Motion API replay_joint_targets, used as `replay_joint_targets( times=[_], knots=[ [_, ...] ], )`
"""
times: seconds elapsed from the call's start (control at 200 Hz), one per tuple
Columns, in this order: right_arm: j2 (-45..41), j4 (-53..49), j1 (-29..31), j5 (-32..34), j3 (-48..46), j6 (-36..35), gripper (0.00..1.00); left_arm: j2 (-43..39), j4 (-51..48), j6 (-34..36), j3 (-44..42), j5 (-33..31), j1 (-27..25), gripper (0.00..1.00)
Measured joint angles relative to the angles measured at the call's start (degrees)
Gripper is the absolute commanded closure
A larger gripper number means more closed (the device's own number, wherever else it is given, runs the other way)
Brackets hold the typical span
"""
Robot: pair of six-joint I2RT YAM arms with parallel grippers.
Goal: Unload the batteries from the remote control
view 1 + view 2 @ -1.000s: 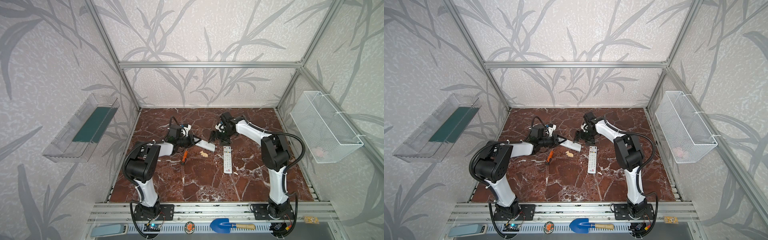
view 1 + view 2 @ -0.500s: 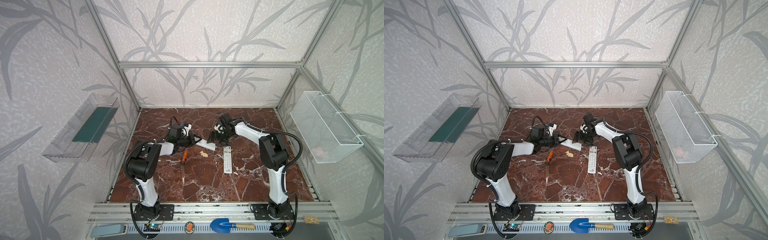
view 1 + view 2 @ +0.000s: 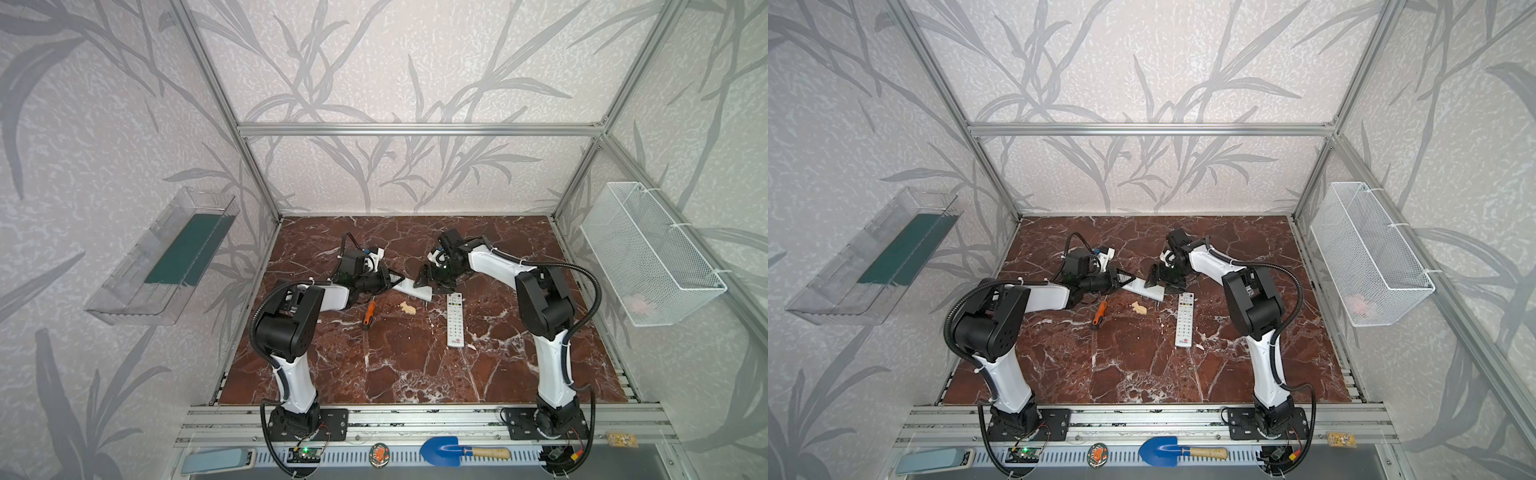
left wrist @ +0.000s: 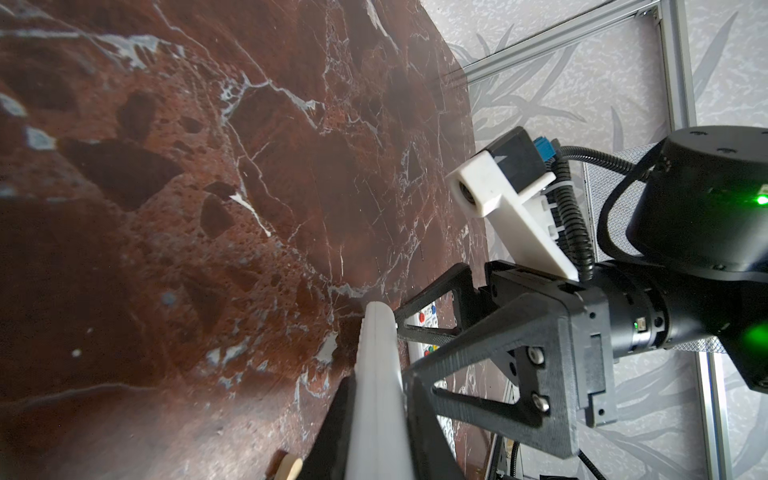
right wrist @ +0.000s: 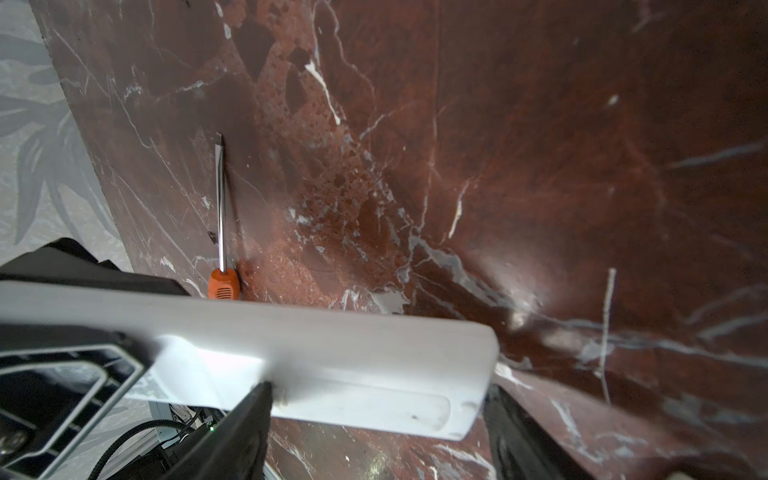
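White remote (image 3: 417, 291) in narrow left claw (image 3: 392, 279)

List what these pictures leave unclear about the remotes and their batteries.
- Batteries: none visible anywhere.
- Right wrist view: held remote has its back glared, blurred, partly covered by a right finger.
- Left wrist view: held remote is edge-on between the left fingers.
- Both top views: table remote lies buttons up, hiding its back; too small for detail.

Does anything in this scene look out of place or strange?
I see nothing spilled or broken. One plain white remote control is held tilted on its edge by the shut left gripper. A small beige lump lies loose on the red marble table; I cannot tell what it is.
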Motion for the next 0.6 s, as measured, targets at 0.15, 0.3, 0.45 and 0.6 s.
replay_joint_targets(
  times=[0.15, 0.3, 0.45, 0.6],
  knots=[
    [0.31, -0.11, 0.0, -0.42, 0.2, -0.37, 0.23, 0.15, 0.2, -0.61, 0.02, -0.22, -0.07, 1.0],
    [1.03, -0.96, -0.02, -0.5, 1.25, -0.7, 0.23, 0.26, 0.17, -1.14, 0.02, -0.35, -0.04, 1.0],
    [1.6, -2.01, 0.0, -0.42, 2.38, -1.57, 0.23, 0.44, 0.15, -1.55, 0.13, -0.37, -0.04, 1.0],
    [1.86, -2.08, 0.2, 0.46, 3.04, -2.91, 0.21, 0.94, 0.22, -1.97, 0.68, -0.42, 0.04, 1.0]
  ],
)
